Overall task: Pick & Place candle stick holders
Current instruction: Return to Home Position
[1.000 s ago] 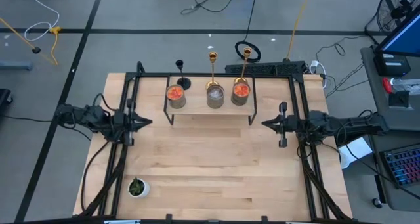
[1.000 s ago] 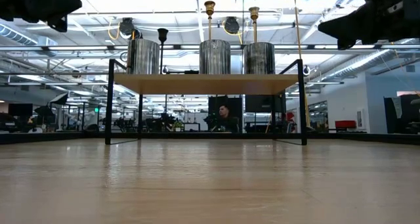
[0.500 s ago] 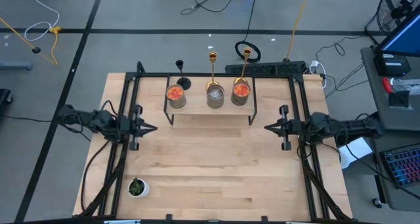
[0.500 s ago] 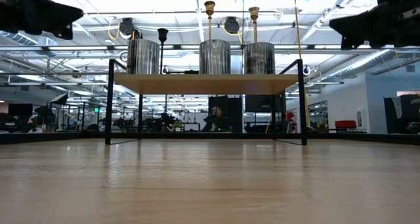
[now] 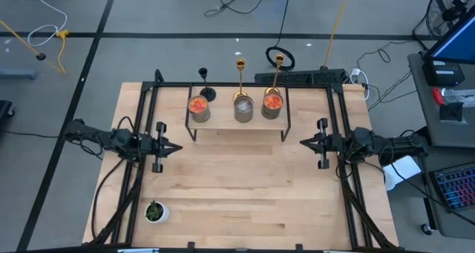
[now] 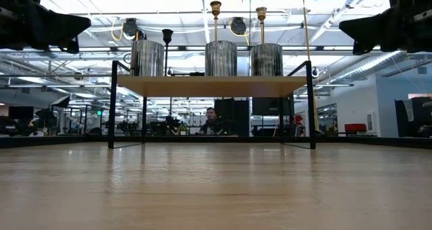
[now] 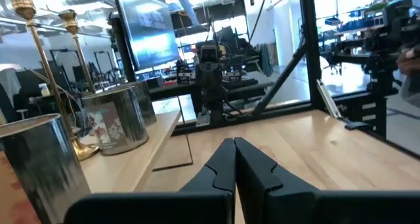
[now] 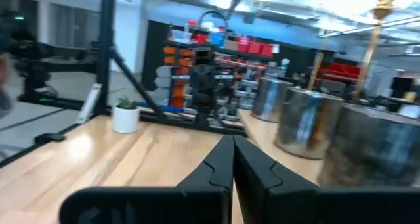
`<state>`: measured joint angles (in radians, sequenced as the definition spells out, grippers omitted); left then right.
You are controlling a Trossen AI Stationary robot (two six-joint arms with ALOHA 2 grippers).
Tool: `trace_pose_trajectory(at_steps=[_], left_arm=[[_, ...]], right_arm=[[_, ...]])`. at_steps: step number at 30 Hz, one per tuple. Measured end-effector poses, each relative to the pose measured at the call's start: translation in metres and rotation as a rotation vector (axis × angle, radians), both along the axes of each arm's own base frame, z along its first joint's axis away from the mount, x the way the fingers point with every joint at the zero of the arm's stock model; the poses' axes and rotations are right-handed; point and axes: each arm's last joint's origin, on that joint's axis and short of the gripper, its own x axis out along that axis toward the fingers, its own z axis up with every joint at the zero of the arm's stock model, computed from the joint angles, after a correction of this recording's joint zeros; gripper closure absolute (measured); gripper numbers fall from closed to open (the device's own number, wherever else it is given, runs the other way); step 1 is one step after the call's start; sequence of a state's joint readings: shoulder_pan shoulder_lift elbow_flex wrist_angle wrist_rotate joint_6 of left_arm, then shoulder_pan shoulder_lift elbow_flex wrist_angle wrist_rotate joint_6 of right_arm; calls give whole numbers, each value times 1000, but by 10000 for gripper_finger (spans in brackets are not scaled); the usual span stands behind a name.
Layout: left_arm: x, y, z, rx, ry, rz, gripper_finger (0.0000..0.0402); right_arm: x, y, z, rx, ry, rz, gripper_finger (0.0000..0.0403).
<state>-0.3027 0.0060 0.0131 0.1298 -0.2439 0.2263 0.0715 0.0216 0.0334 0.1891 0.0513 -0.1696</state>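
Table [image 5: 245, 201]: light wood, black rails along the left and right sides

Shelf [image 5: 237, 130]: low wooden riser on black legs, far centre of the table

Left orange candle [image 5: 198, 106], middle candle [image 5: 243, 107], right orange candle [image 5: 272, 104]: three metal tins in a row, left to right, on the shelf

Black candlestick [image 5: 204, 81]: short, upright, at the far edge of the shelf, just behind the left orange candle

Left gold candlestick [image 5: 240, 73]: tall, upright, just behind the middle candle

Right gold candlestick [image 5: 278, 69]: tall, upright, just behind the right orange candle

Left gripper [image 5: 178, 147]: above the left side of the table, pointing toward the centre, well apart from the shelf; fingers pressed together, holding nothing

Right gripper [image 5: 300, 142]: above the right side of the table, facing the left gripper, well apart from the shelf; fingers pressed together, holding nothing

Plant [image 5: 154, 211]: small, green, in a white pot, near left part of the table

Person [image 6: 211, 119]: in the room beyond the table, seen under the shelf
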Motion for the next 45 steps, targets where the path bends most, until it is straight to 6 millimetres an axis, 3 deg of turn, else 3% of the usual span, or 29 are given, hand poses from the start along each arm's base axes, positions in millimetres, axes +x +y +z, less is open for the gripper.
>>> trace_pose_trajectory(at_steps=[7, 45], left_arm=[[0, 0, -3, -9, 31, -2, 374], [0, 0, -4, -59, 50, -17, 369]], right_arm=[[0, -4, 0, 20, 5, -134, 393], [0, -4, 0, 18, 5, -130, 396]])
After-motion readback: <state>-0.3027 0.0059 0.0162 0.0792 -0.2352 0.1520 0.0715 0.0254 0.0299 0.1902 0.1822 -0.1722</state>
